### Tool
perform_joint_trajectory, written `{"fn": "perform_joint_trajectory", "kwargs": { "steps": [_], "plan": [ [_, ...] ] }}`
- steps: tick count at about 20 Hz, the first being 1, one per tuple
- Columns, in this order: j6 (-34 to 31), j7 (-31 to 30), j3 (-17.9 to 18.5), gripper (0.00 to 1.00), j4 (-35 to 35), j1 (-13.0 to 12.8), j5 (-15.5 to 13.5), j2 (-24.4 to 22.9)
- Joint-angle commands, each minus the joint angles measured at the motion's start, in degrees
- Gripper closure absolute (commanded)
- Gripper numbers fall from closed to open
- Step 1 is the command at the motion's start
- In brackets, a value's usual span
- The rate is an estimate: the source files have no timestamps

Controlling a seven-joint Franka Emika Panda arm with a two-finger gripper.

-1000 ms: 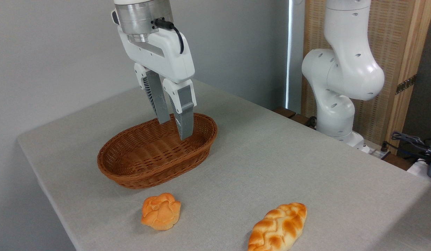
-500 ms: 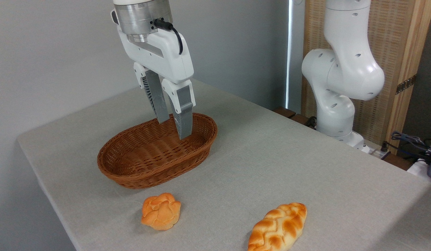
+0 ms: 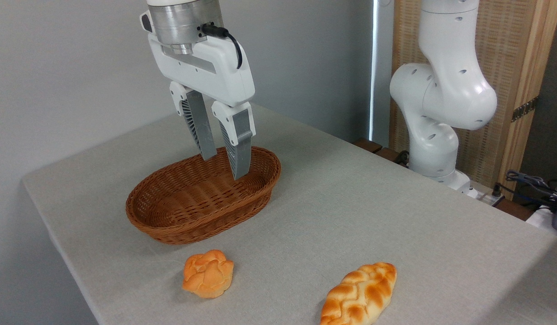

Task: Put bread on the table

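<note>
Since the bread already lies on the tabletop, the gripper has kept its empty fingers wide open over the basket; doesn't look done.

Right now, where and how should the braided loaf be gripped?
Probably across the middle of the braided loaf, coming straight down from above: it lies flat on the table, long and narrow, so fingers close across its short width. The gripper hangs open over the basket.

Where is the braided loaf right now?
The braided loaf lies on the table at the lower right near the front edge, right of the round bun and well clear of the wicker basket.
</note>
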Motion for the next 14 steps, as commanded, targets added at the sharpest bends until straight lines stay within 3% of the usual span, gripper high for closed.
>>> {"fn": "perform_joint_trajectory", "kwargs": {
  "steps": [1, 14],
  "plan": [
    [0.27, -1.38, 0.28, 0.0, 1.3, 0.1, -1.3, 0.52],
    [2.11, -1.56, 0.19, 0.0, 1.3, 0.1, -1.39, 0.52]
  ]
}}
